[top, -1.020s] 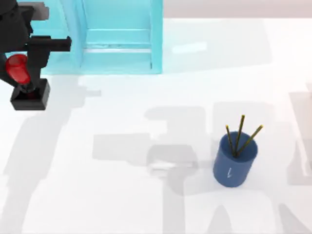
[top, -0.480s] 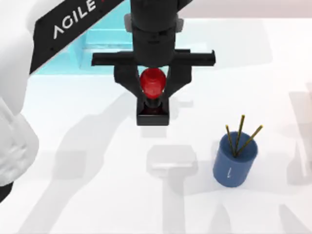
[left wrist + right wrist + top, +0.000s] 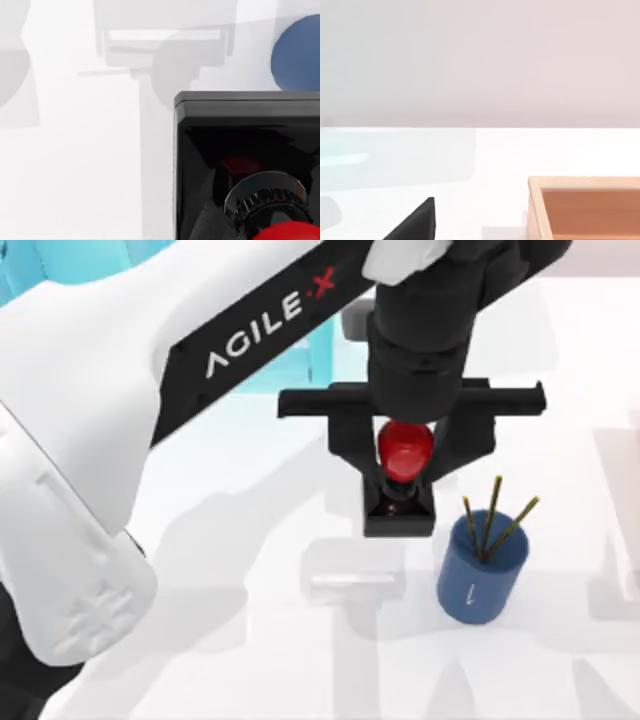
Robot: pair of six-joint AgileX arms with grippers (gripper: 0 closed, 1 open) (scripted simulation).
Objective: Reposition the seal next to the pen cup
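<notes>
A: Red knob and black square base mark the seal (image 3: 400, 480); it is pinched between the fingers of the left end effector (image 3: 404, 452), which reaches in from the worktop's (image 3: 200, 640) left side and stands about midway between the left and right edges, toward the far edge.

B: Position relative to the pen cup (image 3: 481, 578)?

A: Seal just beside the cup, on its left and far side; the two appear apart in the top view; whether the base touches the worktop cannot be told.

B: Cup contents?

A: Three thin yellow-black pencils (image 3: 492, 518); cup upright, toward the right near part of the worktop.

B: Left wrist view?

A: Black base (image 3: 247, 150) close up; blue cup wall (image 3: 297, 52) beyond it.

B: Right end effector?

A: Its state cannot be told; a wooden box (image 3: 585, 207) lies in its wrist view.
</notes>
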